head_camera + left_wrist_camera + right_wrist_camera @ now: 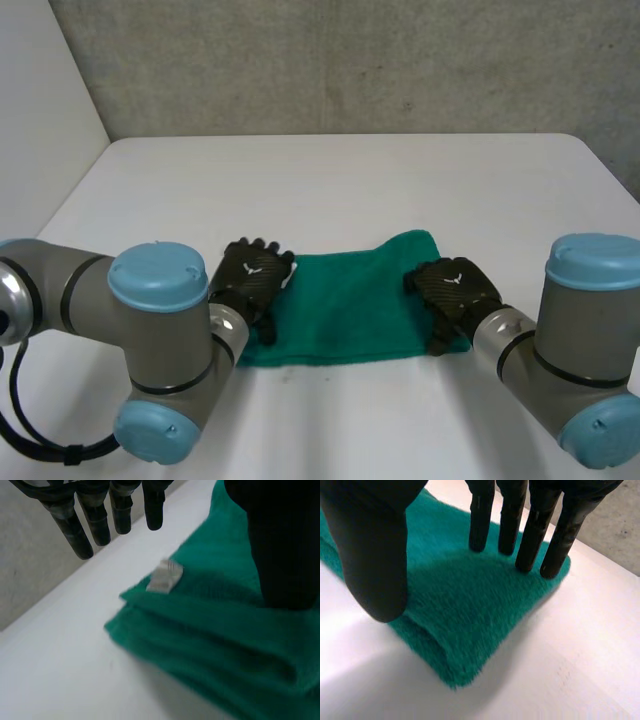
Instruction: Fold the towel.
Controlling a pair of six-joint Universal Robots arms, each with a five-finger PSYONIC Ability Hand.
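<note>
A folded green towel (345, 305) lies on the near half of the white worktop (350, 180), with a robot hand at each end. The left hand (250, 280) sits at the towel's left edge, its fingers (95, 522) straight and held apart from the thumb, beyond a corner bearing a small white tag (166, 576). The right hand (455, 290) is at the right edge, straight fingertips (530, 555) touching the cloth near its far corner, thumb held apart. A grey wall (350, 60) stands behind.
</note>
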